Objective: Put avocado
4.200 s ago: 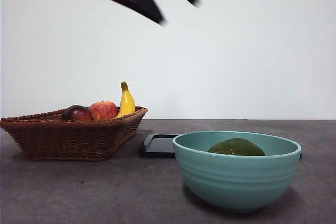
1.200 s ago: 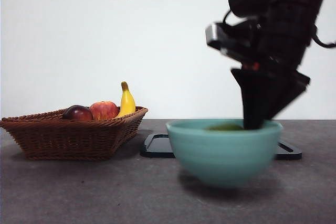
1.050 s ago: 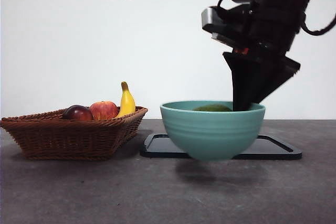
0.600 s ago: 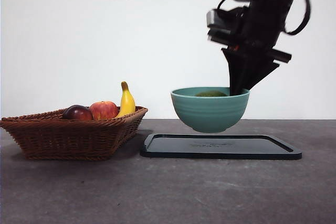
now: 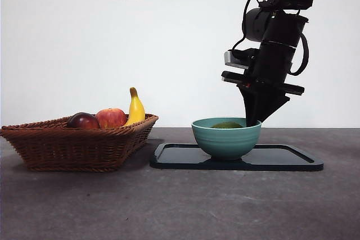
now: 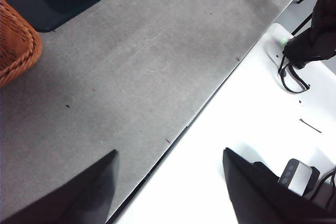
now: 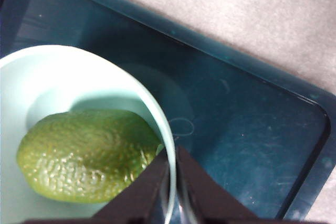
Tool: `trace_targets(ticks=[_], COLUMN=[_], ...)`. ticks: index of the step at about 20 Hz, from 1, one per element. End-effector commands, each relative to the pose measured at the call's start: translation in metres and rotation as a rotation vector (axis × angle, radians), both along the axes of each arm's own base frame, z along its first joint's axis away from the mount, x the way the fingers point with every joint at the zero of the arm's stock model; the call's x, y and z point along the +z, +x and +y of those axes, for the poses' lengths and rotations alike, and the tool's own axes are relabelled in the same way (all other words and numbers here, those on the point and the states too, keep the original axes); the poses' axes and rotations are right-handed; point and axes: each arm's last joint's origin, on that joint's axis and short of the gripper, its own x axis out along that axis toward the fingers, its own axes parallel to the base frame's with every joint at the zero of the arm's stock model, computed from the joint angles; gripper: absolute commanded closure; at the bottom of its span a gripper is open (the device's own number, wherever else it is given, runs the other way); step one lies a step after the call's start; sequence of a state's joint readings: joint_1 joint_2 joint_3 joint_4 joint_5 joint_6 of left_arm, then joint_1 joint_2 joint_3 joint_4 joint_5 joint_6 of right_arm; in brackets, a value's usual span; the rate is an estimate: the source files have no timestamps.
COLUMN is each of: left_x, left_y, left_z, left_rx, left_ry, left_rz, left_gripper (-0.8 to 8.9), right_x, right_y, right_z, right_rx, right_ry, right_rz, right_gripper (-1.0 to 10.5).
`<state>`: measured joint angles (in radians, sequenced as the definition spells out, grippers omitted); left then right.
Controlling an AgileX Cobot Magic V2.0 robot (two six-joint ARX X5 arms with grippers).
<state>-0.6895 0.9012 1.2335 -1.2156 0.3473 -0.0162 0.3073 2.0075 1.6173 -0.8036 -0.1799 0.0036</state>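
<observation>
Teal bowl (image 5: 226, 137) with the avocado (image 7: 86, 154) sits on the tray (image 5: 281, 160), so part the right gripper (image 7: 172, 174) clamped on its rim straight apart, without tilting.

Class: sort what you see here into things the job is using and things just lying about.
In use:
avocado, lying in the bowl
bowl, on the tray
tray
right gripper, shut on the bowl's rim

Lying about:
basket
banana
apple
dark red fruit
left gripper, open, off to the side
</observation>
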Motion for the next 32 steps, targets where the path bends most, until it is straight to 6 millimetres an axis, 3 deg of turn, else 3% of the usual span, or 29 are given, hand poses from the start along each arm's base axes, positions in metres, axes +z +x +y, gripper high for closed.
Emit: trace_targets(ticks=[1,3,5,7,9,11,14,17,20,23,27,32], left_x=[0.005,0.005,0.005,0.005,0.005,0.005,0.007,0.007,0.007,0.007,0.009,0.01], left_y=[0.0,0.0,0.0,0.0,0.0,0.0,0.002,0.002,0.002,0.003,0.004,0.004], left_z=[-0.001,-0.001,-0.001,-0.001,-0.001,-0.001,-0.002,-0.003,-0.003,-0.003,-0.005,-0.005], left_rx=[-0.015,-0.015,-0.015,-0.015,-0.015,-0.015,-0.015,-0.015,-0.015,-0.015,-0.015,-0.011], left_ry=[-0.014,-0.014,-0.014,-0.014,-0.014,-0.015,-0.032,-0.036,-0.036,-0.039,-0.06,-0.064], left_rz=[-0.019,-0.018,-0.019,-0.018,-0.019,-0.02,-0.041,-0.045,-0.045,-0.05,-0.075,-0.075], left_gripper=[4.94,4.94,4.94,4.94,4.94,4.94,4.94,4.94,4.94,4.94,4.94,4.94], right_x=[0.001,0.001,0.001,0.003,0.017,0.047,0.109,0.168,0.194,0.192,0.161,0.127], right_y=[0.005,0.005,0.005,0.003,-0.002,-0.015,-0.058,-0.117,-0.167,-0.211,-0.262,-0.303], right_z=[0.004,0.004,0.004,0.003,0.0,-0.005,-0.011,-0.012,-0.017,-0.024,-0.036,-0.049], right_rx=[0.002,-0.007,-0.019,-0.039,-0.059,-0.063,-0.04,0.017,0.073,0.123,0.157,0.207], right_ry=[0.008,0.01,0.012,0.01,-0.041,-0.043,-0.006,0.048,0.086,0.11,0.166,0.269], right_rz=[-0.012,-0.008,-0.003,0.013,-0.003,-0.052,-0.146,-0.271,-0.337,-0.335,-0.3,-0.266], right_gripper=[9.4,8.9,7.5,7.4,7.4,7.4,7.4,7.3,7.3,7.3,7.3,7.3])
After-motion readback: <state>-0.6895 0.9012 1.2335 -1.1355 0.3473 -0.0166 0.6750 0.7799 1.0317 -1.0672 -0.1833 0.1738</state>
